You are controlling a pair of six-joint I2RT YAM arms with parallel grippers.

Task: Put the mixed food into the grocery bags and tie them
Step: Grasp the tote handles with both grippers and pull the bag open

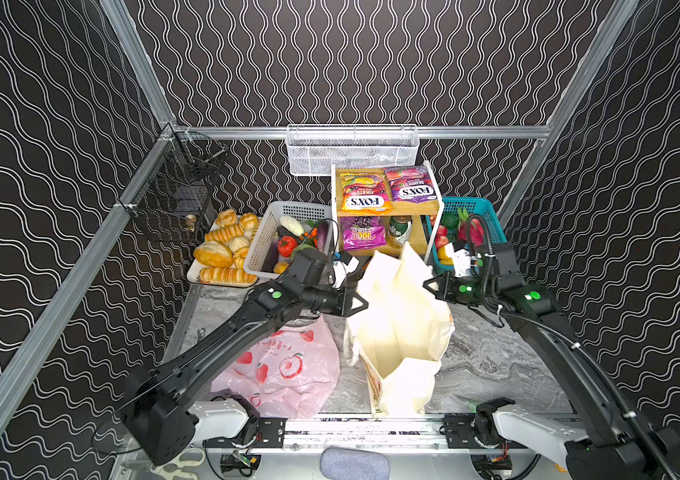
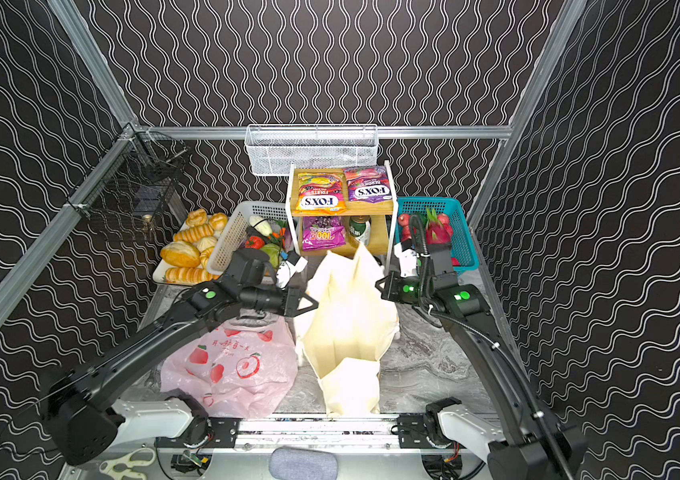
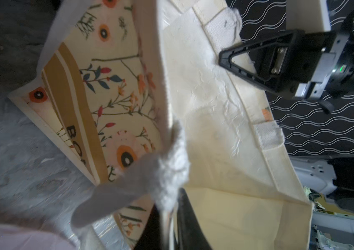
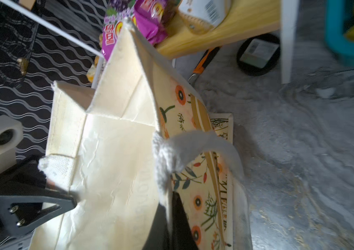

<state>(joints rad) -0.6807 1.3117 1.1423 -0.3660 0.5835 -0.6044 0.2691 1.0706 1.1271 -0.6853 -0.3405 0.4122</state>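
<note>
A marbled table [image 1: 496, 361] bears a cream tote [image 1: 400, 332] beside a pink bag [image 1: 288, 370]. Behind stand a bread tray [image 1: 221, 283], white basket [image 1: 257, 249], rack [image 1: 413, 206], teal basket [image 1: 492, 224]

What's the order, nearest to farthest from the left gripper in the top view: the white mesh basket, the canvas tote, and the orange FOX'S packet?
From the left gripper, in a top view:
1. canvas tote: at the gripper, rim pinched.
2. orange FOX'S packet: behind the tote, atop the wooden shelf.
3. white mesh basket: farthest, hanging at the back.

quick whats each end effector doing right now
Left end effector: closed on the rim of the cream canvas tote bag.
Right end effector: closed on the tote's opposite rim.
</note>
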